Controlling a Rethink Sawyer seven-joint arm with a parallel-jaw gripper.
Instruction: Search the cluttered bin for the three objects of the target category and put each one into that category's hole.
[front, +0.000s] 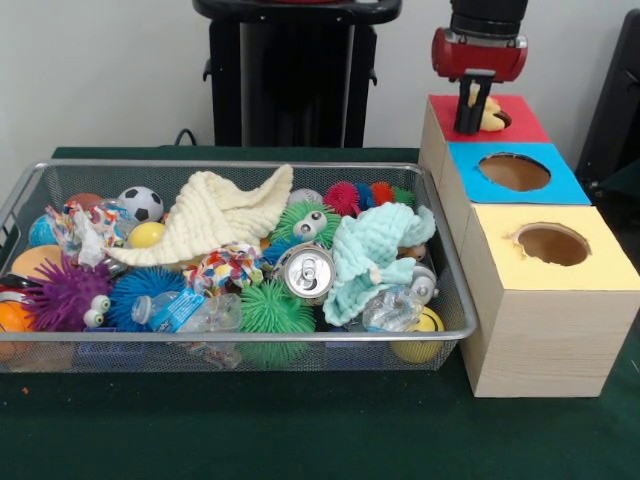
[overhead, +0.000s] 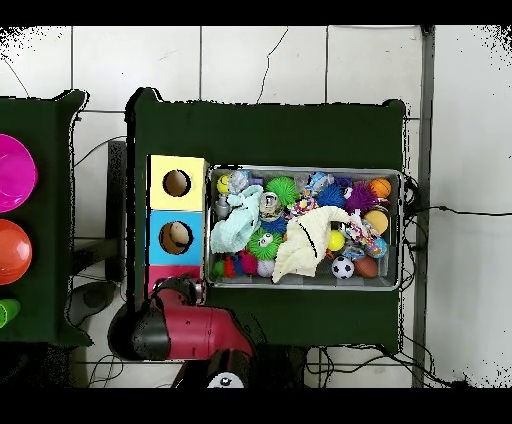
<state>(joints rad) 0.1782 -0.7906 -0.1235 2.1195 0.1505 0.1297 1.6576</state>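
My gripper (front: 474, 112) hangs over the red-topped hole (front: 500, 118) on the farthest pale wooden box (front: 434, 135). It is shut on a yellow and orange plush animal (front: 491, 116), which sits at the hole's mouth. The silver wire-mesh bin (front: 240, 165) lies to the left of the boxes, full of clutter. It also shows in the overhead view (overhead: 300, 170). I see no brown plush or tiger-striped plush; they are hidden or out of view. In the overhead view the red arm (overhead: 175, 325) covers the red box and the gripper.
The blue-topped hole (front: 514, 171) and the yellow-topped hole (front: 552, 243) are nearer the camera. The bin holds a cream cloth (front: 215, 215), a teal cloth (front: 365, 255), a can (front: 307, 272), a rope toy (front: 225, 265), a soccer ball (front: 141, 203) and several spiky balls.
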